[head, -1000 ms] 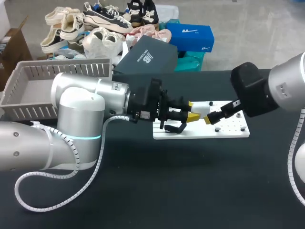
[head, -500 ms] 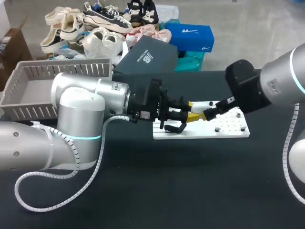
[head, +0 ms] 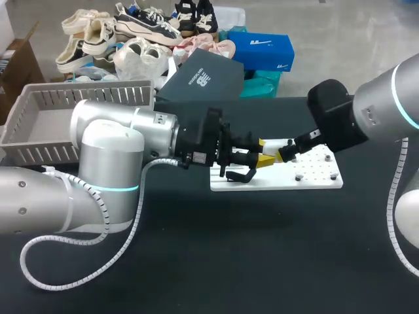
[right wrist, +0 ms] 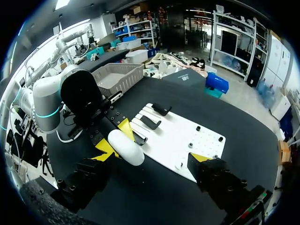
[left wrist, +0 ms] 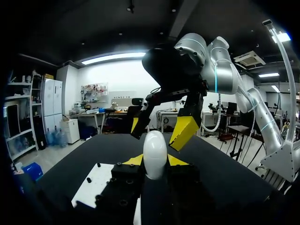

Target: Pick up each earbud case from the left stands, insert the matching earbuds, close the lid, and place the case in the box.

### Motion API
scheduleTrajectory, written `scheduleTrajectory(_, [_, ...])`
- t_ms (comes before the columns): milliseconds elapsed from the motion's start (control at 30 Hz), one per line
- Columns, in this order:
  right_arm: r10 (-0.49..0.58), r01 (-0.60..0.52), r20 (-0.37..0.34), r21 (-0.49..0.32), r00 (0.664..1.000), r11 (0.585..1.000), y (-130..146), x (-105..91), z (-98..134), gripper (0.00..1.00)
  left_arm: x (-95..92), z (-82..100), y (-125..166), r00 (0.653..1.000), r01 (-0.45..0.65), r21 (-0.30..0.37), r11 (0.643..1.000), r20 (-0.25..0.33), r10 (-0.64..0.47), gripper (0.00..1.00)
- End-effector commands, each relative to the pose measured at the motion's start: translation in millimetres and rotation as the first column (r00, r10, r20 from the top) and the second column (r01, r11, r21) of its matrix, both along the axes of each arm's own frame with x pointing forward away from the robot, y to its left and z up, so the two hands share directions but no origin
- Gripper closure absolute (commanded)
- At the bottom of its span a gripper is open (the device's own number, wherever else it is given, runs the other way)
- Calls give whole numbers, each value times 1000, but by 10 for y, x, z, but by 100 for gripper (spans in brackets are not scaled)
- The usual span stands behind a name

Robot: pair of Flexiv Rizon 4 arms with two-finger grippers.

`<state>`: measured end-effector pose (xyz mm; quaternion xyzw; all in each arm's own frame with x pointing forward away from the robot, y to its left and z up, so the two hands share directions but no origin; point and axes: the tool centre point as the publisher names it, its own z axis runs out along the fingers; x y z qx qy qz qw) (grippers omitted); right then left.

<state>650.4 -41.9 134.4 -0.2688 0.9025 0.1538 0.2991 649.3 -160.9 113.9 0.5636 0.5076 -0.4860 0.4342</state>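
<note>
**Left wrist view**
- Earbud case [left wrist: 155, 154]: white, rounded, standing upright above the white board [left wrist: 96, 180].
- My left gripper [left wrist: 154, 161]: clenched on the case, with one yellow tip pressed to each side.
- My right gripper [left wrist: 160, 129]: also above the board, just past the case. It is released, with one yellow tip out to each side of the case's top. From here I cannot tell for sure whether either tip brushes the case.

**Right wrist view**
- My right gripper's fingers stand wide apart over the board's edge.
- The case lies sideways in my left gripper's yellow tips, over the end of the board that faces my left arm.
- Black stands [right wrist: 151, 123]: a short row on that same end of the board, just beside the case.
- Small dark pegs [right wrist: 198, 128]: scattered over the board's other end.

**Head view**
- The board lies flat on the black table [head: 196, 275].
- My two arms meet above the board, each coming in from its own side. The case is mostly hidden between the two grippers.
- Grey slatted basket [head: 39, 124]: on the table, well apart from the board, on my left arm's side.
</note>
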Motion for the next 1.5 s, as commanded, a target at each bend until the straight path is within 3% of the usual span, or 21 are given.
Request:
scheduleTrajectory(33, [-40, 41, 28, -39, 999, 998, 21, -15, -16, 0, 8, -8, -9, 1000, -1, 0, 1000, 0, 1, 100])
scheduleTrajectory(1067, [-67, 71, 67, -51, 995, 996, 25, 147, 118, 0, 8, -8, -9, 1000, -1, 0, 1000, 0, 1, 100])
scheduleTrajectory(1267, [-97, 105, 118, -63, 988, 992, -70, 159, 230, 0, 8, -8, -9, 1000, -1, 0, 1000, 0, 1, 100])
scheduleTrajectory(1500, [-189, 219, 202, -138, 961, 966, -413, 146, 277, 0, 8, -8, -9, 1000, -1, 0, 1000, 0, 1, 100])
